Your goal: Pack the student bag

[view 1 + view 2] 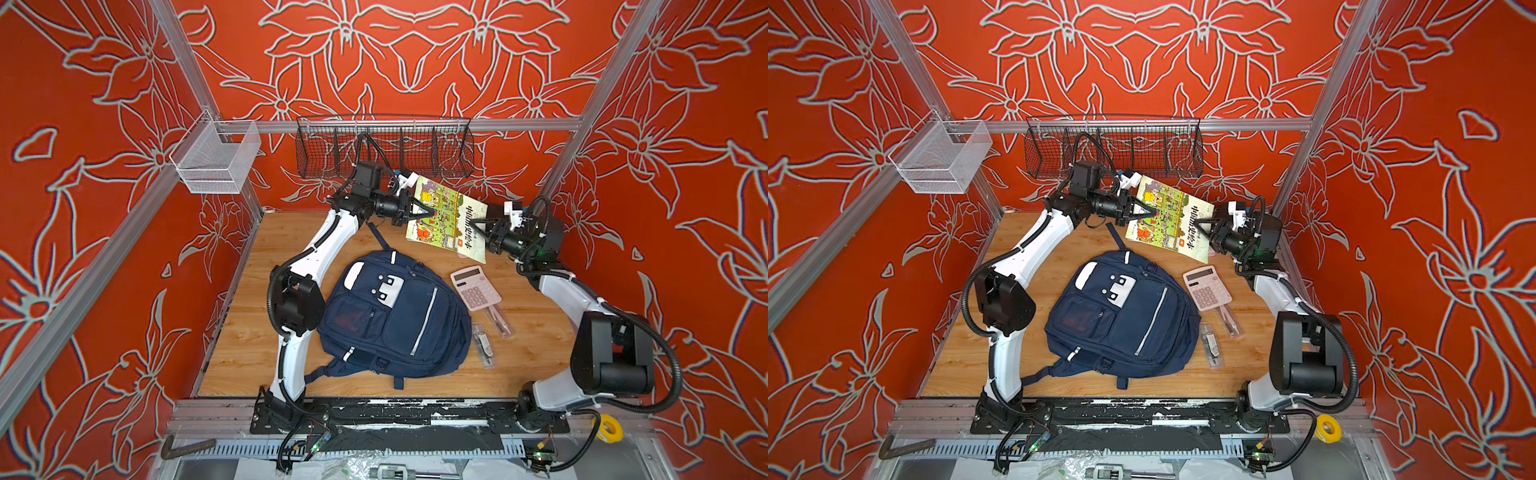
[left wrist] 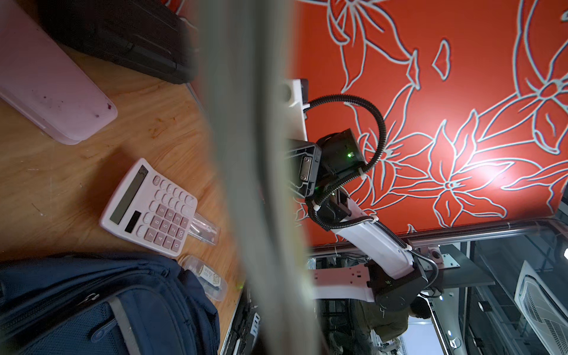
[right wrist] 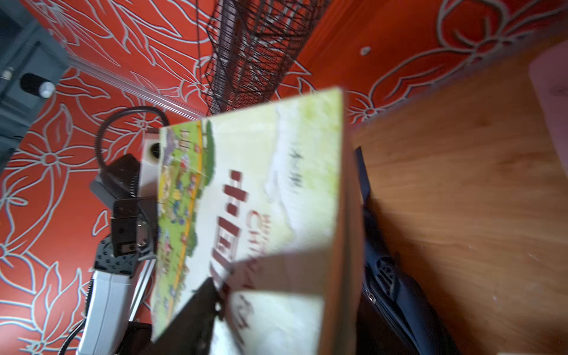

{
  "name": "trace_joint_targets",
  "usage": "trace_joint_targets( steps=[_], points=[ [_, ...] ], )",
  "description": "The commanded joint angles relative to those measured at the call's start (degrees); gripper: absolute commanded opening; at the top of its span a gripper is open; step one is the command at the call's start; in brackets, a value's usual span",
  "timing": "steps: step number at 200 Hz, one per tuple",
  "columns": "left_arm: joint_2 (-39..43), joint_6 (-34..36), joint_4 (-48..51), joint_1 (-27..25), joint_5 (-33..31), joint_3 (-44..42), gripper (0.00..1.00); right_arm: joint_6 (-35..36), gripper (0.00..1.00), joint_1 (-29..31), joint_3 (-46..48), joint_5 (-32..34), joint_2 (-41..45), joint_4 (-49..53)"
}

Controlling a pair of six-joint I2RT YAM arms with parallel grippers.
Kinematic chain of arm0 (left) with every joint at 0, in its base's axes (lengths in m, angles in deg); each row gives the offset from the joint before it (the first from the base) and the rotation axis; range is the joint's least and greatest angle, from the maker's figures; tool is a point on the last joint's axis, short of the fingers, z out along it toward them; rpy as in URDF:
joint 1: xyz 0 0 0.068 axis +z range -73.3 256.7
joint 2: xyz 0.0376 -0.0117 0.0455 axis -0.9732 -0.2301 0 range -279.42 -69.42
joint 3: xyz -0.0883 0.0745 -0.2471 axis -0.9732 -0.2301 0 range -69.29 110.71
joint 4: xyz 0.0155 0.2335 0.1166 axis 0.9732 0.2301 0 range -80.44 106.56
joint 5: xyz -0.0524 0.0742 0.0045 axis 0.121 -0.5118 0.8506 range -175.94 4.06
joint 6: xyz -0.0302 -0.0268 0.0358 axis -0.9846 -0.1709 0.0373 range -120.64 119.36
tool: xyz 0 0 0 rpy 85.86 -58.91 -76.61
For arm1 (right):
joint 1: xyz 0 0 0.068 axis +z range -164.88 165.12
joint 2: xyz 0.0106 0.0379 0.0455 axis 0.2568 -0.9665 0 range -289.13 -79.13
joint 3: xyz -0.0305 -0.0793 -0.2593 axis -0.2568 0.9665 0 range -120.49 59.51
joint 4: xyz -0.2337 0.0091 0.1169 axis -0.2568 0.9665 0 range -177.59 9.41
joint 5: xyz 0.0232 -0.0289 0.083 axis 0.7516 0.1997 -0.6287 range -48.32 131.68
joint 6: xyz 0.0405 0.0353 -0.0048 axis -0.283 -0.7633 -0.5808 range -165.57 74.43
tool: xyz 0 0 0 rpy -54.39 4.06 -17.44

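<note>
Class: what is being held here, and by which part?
The left hand pinches the picture book by one side edge; whether the right hand grips the opposite edge is unclear.

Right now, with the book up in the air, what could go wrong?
1. The left gripper pinches the book by one edge. It hangs tilted and may slip, dropping near the calculator.
2. The right gripper sits at the opposite edge, grip unclear. A mistimed handover could drop it.
3. The bag shows no open compartment, so the book may have nowhere to go.
</note>
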Motion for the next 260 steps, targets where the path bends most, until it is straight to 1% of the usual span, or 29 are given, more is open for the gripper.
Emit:
trace_joint_targets(
  steps=[1, 7, 14, 16, 20, 22, 26, 29, 36, 38, 39, 42, 50, 55, 61, 68, 75, 81, 88, 95, 102, 112, 134, 159, 181, 192, 206, 232, 260],
  points=[
    [-2.22, 2.30, 3.34, -0.87, 2.28, 1.28, 0.00, -14.30, 0.30, -0.31, 0.93, -4.44, -1.86, -22.05],
    [-2.61, 2.93, 4.57, -0.85, 1.92, 1.55, 0.00, -17.96, 0.22, -0.55, 1.42, -4.16, -2.66, -26.54],
    [-3.02, 4.46, 7.19, -0.85, 0.93, 2.47, 0.01, -21.80, 0.09, -0.75, 1.87, -3.78, -3.50, -31.58],
    [-3.10, 4.93, 8.17, -0.87, 0.51, 2.77, 0.07, -22.63, 0.05, -0.89, 1.97, -3.68, -3.83, -32.90],
    [-3.33, 5.96, 9.90, -0.89, -0.34, 3.39, 0.30, -25.02, 0.00, -1.25, 2.13, -3.50, -4.28, -35.42],
    [-3.34, 6.64, 10.78, -0.86, -0.84, 3.68, 0.45, -25.80, 0.00, -1.39, 2.23, -3.35, -4.46, -36.54],
    [-3.44, 8.08, 13.39, -0.85, -2.60, 4.60, 0.64, -28.21, 0.00, -1.80, 2.50, -2.94, -4.85, -38.56],
    [-3.38, 9.24, 15.48, -0.86, -4.37, 5.31, 0.73, -29.72, 0.00, -2.05, 2.72, -2.61, -5.16, -40.01],
    [-2.98, 11.30, 19.39, -0.84, -8.58, 6.24, 0.87, -32.62, 0.00, -3.06, 3.40, -1.79, -5.45, -42.84],
    [-2.77, 11.93, 20.27, -0.84, -9.60, 6.31, 0.98, -33.44, 0.00, -3.36, 3.65, -1.60, -5.39, -43.30],
    [-2.66, 12.17, 20.81, -0.89, -10.43, 6.35, 1.00, -33.80, 0.00, -3.55, 3.75, -1.51, -5.38, -43.40],
    [-2.21, 12.87, 22.06, -0.86, -12.50, 6.46, 0.98, -34.55, 0.00, -4.17, 4.05, -1.37, -5.20, -43.74],
    [-0.86, 14.57, 25.77, -0.85, -20.28, 6.07, 0.97, -34.52, 0.00, -6.01, 5.08, -1.58, -3.95, -41.90],
    [0.50, 15.29, 27.16, -0.85, -25.09, 4.72, 0.97, -32.75, 0.00, -7.35, 6.08, -1.60, -2.43, -38.96],
    [2.48, 16.16, 27.95, -1.04, -30.20, 2.52, 0.97, -29.16, 0.00, -8.91, 7.21, -1.53, 0.11, -32.61],
    [5.00, 16.07, 28.36, -1.48, -36.67, -1.03, 0.97, -23.24, 0.00, -10.64, 7.79, -1.72, 3.57, -22.60],
    [7.91, 16.63, 27.26, -2.07, -40.28, -5.61, 0.97, -13.99, 0.00, -11.97, 6.87, -1.82, 7.24, -9.75],
    [10.15, 17.29, 26.46, -3.09, -43.74, -8.95, 0.97, -5.49, 0.00, -12.78, 4.74, -1.44, 10.13, 4.54],
    [12.39, 17.81, 25.76, -4.61, -47.86, -12.61, 0.97, 3.84, 0.00, -13.57, 1.86, -0.22, 12.75, 18.07],
    [13.90, 18.60, 25.26, -6.36, -49.68, -15.54, 0.99, 9.67, 0.00, -14.25, -0.24, 0.85, 14.26, 25.97],
    [14.76, 18.73, 25.54, -8.28, -51.15, -17.33, 1.00, 12.30, 0.00, -15.07, -1.86, 0.99, 14.80, 30.60],
    [15.19, 19.03, 26.01, -11.36, -52.72, -19.53, 0.97, 11.83, 0.00, -16.52, -2.28, 0.76, 14.94, 32.42],
    [13.82, 20.39, 28.88, -18.93, -57.92, -21.18, 0.91, 9.53, 0.00, -18.88, 0.35, 2.08, 17.34, 30.72],
    [10.99, 20.31, 31.67, -25.57, -60.96, -21.27, 0.88, 13.16, 0.00, -20.14, 0.36, 3.06, 21.22, 36.45],
    [8.42, 19.03, 33.50, -29.37, -62.43, -21.36, 0.84, 16.72, 0.00, -20.57, -0.63, 4.28, 23.85, 42.32],
    [6.87, 19.22, 34.46, -31.23, -63.94, -21.25, 0.84, 16.47, 0.00, -20.89, -0.28, 4.81, 25.17, 42.79],
    [4.60, 19.17, 35.61, -32.42, -64.40, -20.73, 0.84, 16.14, 0.00, -21.35, 0.00, 5.51, 26.31, 43.27],
    [-0.97, 17.19, 40.03, -32.83, -69.45, -17.67, 0.83, 16.32, 0.00, -21.35, -0.59, 5.30, 27.14, 44.55],
    [-3.95, 17.58, 39.17, -32.84, -68.39, -17.20, 0.79, 17.42, 0.00, -21.33, -1.07, 5.70, 28.11, 46.71]
  ],
)
